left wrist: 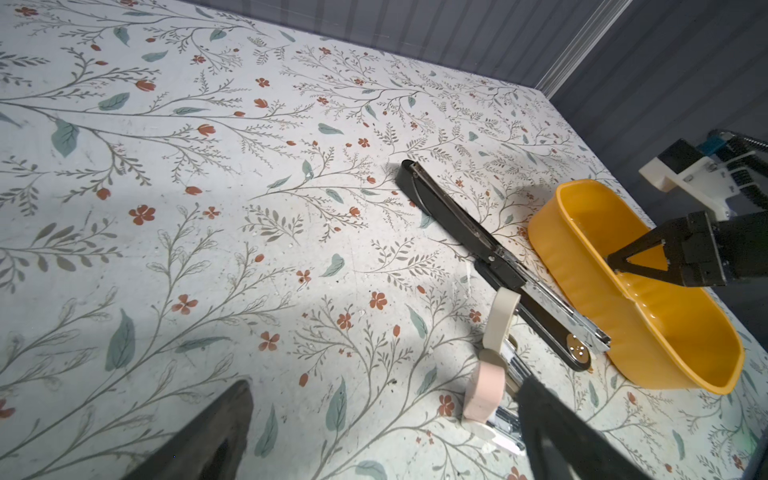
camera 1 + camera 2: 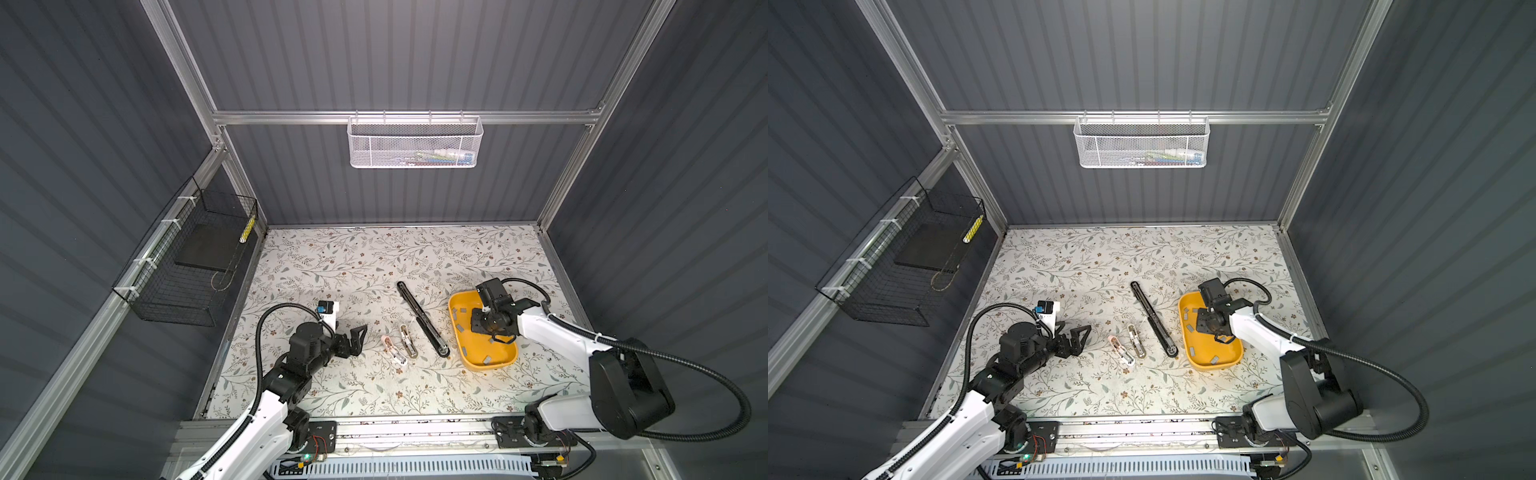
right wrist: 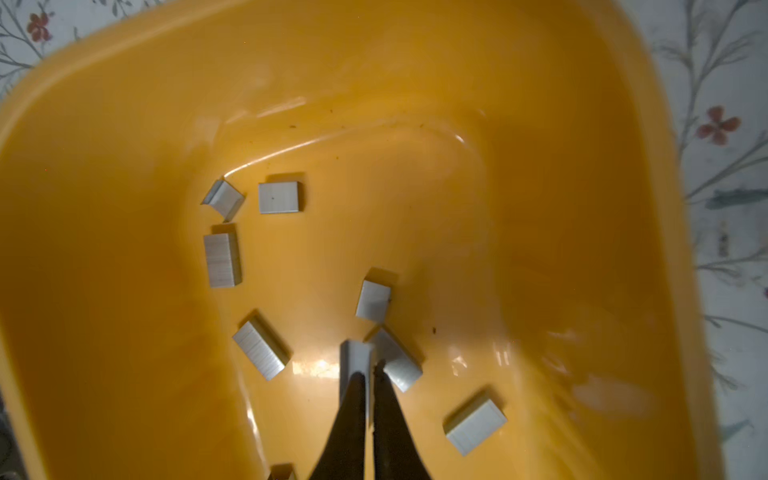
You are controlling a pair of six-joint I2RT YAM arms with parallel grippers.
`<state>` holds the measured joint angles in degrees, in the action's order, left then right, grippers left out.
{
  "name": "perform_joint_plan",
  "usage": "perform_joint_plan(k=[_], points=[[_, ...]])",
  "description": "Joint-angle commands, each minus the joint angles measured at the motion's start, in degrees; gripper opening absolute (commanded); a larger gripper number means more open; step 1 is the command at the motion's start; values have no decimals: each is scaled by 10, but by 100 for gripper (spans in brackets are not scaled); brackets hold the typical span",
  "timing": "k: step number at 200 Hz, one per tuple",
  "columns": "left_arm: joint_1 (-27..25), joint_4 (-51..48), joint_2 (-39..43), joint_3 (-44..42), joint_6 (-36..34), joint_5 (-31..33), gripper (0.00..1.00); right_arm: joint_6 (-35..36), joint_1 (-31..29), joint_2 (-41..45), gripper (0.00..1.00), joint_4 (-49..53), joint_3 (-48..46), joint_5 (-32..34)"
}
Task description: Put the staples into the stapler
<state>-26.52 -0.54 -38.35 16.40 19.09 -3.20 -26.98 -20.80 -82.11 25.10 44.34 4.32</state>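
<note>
- Down in the yellow tray [image 3: 124, 124], on the floral table [image 2: 332, 257] to the right of the staplers, lie the staples [image 3: 278, 197]. They are loose on the tray floor and mostly apart.
- Step in hand, by my read: picking one strip out. The right gripper [image 3: 370, 372] is inside the tray with its jaws nearly together, and the pinched strip [image 3: 354, 357] stands on edge between them. Only the tips are on it, so the hold looks thin.
- Next move calls for a straight lift clear of the tray wall, then a carry left to an opened stapler. The strip must line up lengthwise with the channel, legs down. Cannot tell which way its legs point now, so it may need turning.
- Risk: another strip lies just beside the tips and could drag along, or the held one could twist out.
- Look of the staples: short grey metal blocks with a brushed sheen. Most lie flat, and one is tipped to show its open side. They look small and slick, so likely to slip.
- Long black stapler [image 2: 422, 318] lies folded open just beside the tray, metal channel exposed. Beige small stapler [image 2: 408, 346] and pink small stapler [image 2: 392, 352] lie further left, both opened too. Which one is the target — cannot tell.
- Left gripper [image 2: 358, 341] hovers low, left of the pink one, jaws spread wide and holding nothing — placed to steady a stapler, I'd guess.
</note>
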Motion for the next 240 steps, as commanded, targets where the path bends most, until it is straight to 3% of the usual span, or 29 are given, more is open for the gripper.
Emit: perform_joint_plan(k=[1,35,61,93,110,148,198,240], points=[[0,-17,-12,23,6,26,100,33,1,-16,12,-21,31,-12],[0,-15,-67,67,10,48,100,38,5,20,16,-92,-8,1],[0,11,-110,103,-4,44,100,33,6,-6,19,-36,27,36],[0,27,-141,137,-72,50,100,41,6,6,27,-8,18,3],[0,33,-131,124,-115,65,100,31,6,26,33,-18,-2,-10],[0,56,-76,75,-141,84,100,-19,9,14,41,-2,-2,-19],[0,58,-41,64,-148,91,100,-66,28,-34,43,-67,-30,-39],[0,60,-39,62,-145,86,100,-85,30,-22,43,-63,-45,-30]])
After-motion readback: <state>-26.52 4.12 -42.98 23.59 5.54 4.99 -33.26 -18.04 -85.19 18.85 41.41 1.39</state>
